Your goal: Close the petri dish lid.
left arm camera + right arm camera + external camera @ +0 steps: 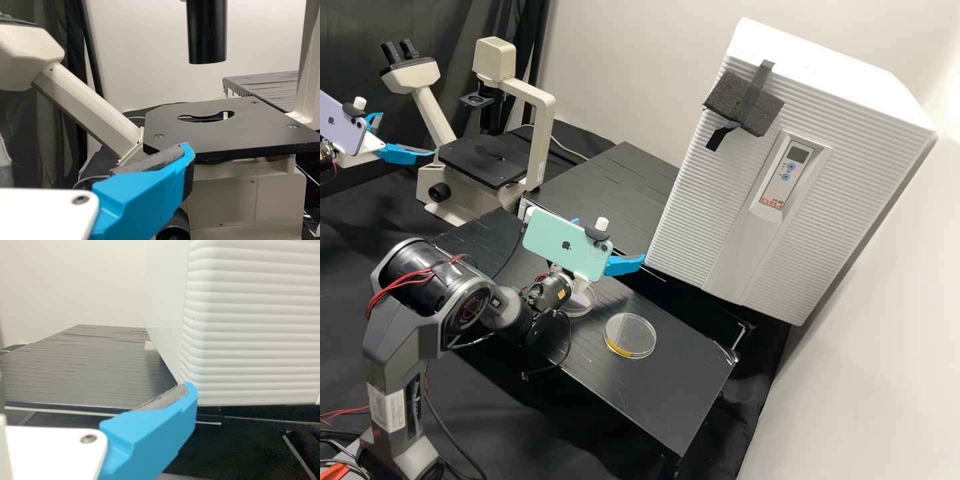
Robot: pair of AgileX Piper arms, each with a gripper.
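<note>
A clear petri dish lies on the black platform, a yellow band inside one edge. Near it, a second round clear piece is partly hidden behind the right arm's wrist; dish or lid, I cannot tell. The right gripper hangs above the platform, the left gripper beside the microscope, both with jaws apart.

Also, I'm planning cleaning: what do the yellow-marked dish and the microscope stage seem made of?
Yellow-marked dish: likely clear, glossy plastic, possibly glass; see-through with bright rim glints. Microscope stage: probably metal, matt black; flat plate with inset screws.
</note>
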